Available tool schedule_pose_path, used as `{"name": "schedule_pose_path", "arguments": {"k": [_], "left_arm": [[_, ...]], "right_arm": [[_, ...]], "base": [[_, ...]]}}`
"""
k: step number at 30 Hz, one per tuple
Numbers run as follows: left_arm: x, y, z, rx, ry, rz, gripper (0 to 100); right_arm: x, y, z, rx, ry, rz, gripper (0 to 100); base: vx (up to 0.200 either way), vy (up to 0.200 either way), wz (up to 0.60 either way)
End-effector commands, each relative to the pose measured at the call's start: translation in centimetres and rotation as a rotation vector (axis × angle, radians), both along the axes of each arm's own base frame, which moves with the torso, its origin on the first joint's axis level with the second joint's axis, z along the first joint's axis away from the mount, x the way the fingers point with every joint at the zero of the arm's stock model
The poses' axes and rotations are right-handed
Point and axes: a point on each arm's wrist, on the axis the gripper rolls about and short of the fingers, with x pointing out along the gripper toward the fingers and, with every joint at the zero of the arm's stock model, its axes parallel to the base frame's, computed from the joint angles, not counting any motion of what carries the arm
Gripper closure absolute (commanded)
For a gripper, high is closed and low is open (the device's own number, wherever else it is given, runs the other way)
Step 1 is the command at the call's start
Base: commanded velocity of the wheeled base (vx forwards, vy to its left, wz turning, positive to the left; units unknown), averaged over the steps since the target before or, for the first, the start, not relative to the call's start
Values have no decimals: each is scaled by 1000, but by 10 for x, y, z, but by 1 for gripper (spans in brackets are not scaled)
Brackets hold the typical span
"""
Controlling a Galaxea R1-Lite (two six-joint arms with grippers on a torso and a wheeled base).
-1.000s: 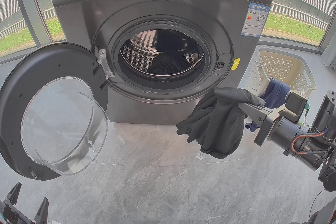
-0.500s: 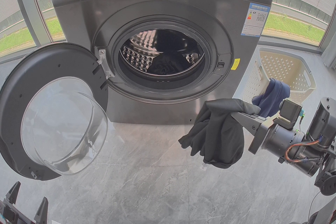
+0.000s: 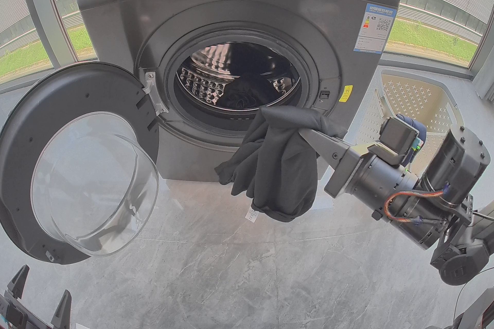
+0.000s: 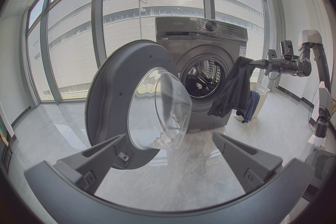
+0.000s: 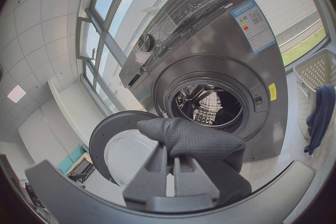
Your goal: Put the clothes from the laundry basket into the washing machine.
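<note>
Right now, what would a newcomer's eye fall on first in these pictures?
First the dark grey cloth garment, hanging from the shut right claw in front of the big grey front-loading washing machine. Next the round grey door with its clear bowl window, swung wide on the robot's left. Beside the machine on the right stands a cream perforated plastic laundry basket.
</note>
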Motion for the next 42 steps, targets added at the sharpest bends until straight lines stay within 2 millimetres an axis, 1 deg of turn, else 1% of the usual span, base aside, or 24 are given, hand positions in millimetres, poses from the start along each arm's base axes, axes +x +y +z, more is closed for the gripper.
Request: {"name": "schedule_pose_path", "arguments": {"k": [1, 6, 10, 17, 18, 20, 21, 23, 24, 26, 27, 28, 29, 30, 31, 32, 33, 34, 37, 38, 39, 41, 42], "left_arm": [[0, 0, -5, 1, 0, -2, 0], [0, 0, -5, -2, -1, -2, 0], [0, 0, -5, -2, 0, -2, 0], [0, 0, -3, -12, -13, 1, 0], [-4, 0, 13, -27, -88, 3, 0], [-24, -1, 76, -98, -310, -17, 0], [-26, -3, 100, -132, -330, -28, 0], [-21, -5, 128, -152, -308, -85, 0], [-18, -5, 128, -148, -289, -111, 0], [0, -7, 117, -157, -141, -251, 0], [7, -8, 113, -163, -99, -283, 0], [7, -8, 113, -163, -99, -283, 0], [30, -9, 95, -189, 61, -354, 0], [34, -9, 91, -196, 94, -372, 0], [35, -9, 90, -197, 101, -376, 0], [46, -10, 84, -208, 168, -424, 0], [56, -11, 82, -214, 225, -483, 0], [60, -12, 81, -216, 245, -507, 0], [79, -17, 81, -225, 321, -599, 0], [81, -18, 81, -227, 329, -607, 0], [98, -24, 80, -225, 367, -648, 0], [102, -25, 80, -224, 371, -655, 0], [119, -32, 79, -218, 377, -688, 0]], "right_arm": [[14, 12, -10, -11, 9, -6, 100], [15, 11, -15, -29, 19, -13, 100], [19, 15, -21, -44, 29, -15, 100], [21, 17, -19, -35, 20, -12, 100], [20, 17, -19, -34, 21, -10, 100], [19, 19, -19, -34, 19, -6, 100], [19, 19, -18, -30, 15, -3, 100], [23, 21, -12, -9, -5, -9, 100], [25, 23, -12, -7, -8, -9, 100], [32, 28, -12, 0, -16, -12, 100], [34, 30, -11, 7, -22, -12, 100], [34, 30, -11, 7, -22, -12, 100], [42, 34, -5, 37, -49, -1, 100], [44, 36, -5, 45, -56, 0, 100], [45, 36, -5, 47, -59, 0, 100], [50, 39, -5, 57, -72, -4, 100], [55, 42, -5, 63, -79, -6, 100], [56, 43, -5, 65, -80, -7, 100], [63, 49, -3, 83, -92, -14, 100], [63, 49, -2, 86, -94, -15, 100], [67, 53, 2, 96, -104, -17, 100], [67, 53, 3, 99, -107, -17, 100], [69, 54, 6, 100, -110, -20, 100]], "base": [[0, 0, 0], [0, 0, 0], [0, 0, 0], [0, 0, 0], [0, 0, 0], [0, 0, 0], [0, 0, 0], [0, 0, 0], [0, 0, 0], [0, 0, 0], [0, 0, 0], [0, 0, 0], [0, 0, 0], [0, 0, 0], [0, 0, 0], [0, 0, 0], [0, 0, 0], [0, 0, 0], [0, 0, 0], [0, 0, 0], [0, 0, 0], [0, 0, 0], [0, 0, 0]]}}
